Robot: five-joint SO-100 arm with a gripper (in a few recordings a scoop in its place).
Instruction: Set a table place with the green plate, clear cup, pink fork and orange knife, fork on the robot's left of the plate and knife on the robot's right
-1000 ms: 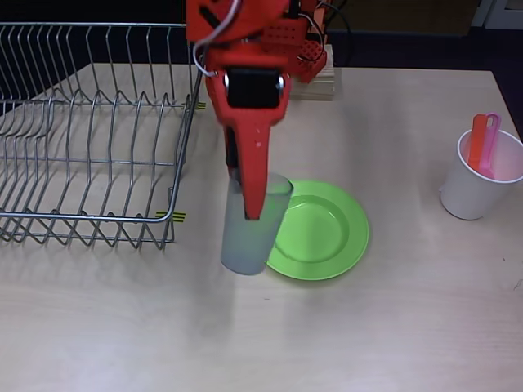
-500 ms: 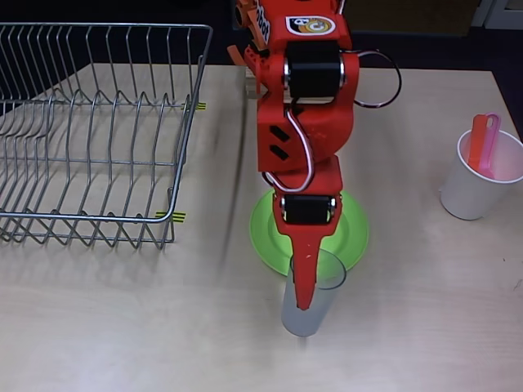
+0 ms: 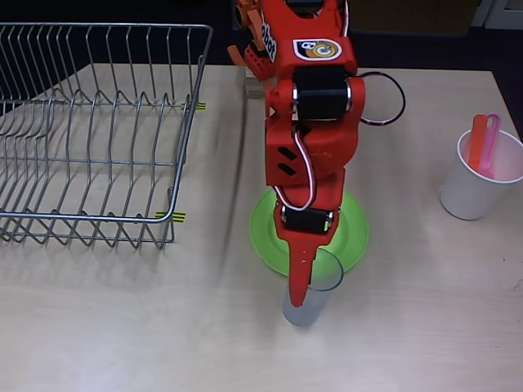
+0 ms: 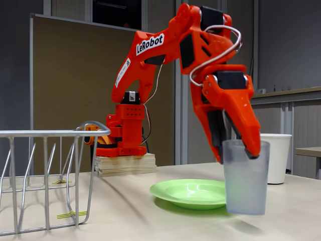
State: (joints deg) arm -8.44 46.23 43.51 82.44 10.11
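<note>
Orange-red arm links reach out from a base on a stack of wooden boards [image 4: 124, 164] at the far table edge and bend down over the green plate [image 3: 353, 237]. The gripper [image 3: 299, 292] is clamped on the clear cup [image 3: 310, 296], one finger inside the rim and one outside. In the fixed view the cup [image 4: 245, 176] stands upright in front of the plate [image 4: 186, 193]; whether its base touches the table [image 3: 114, 327] cannot be told. From overhead the cup sits just beside the plate's near edge, and the arm covers much of the plate. A wire dish rack [image 3: 90, 131] occupies the left of the overhead view, well apart from the plate. At the right, a white paper cup [image 3: 478, 184] holds the orange knife [image 3: 476, 145] and the pink fork [image 3: 490, 140], both upright and touching.
</note>
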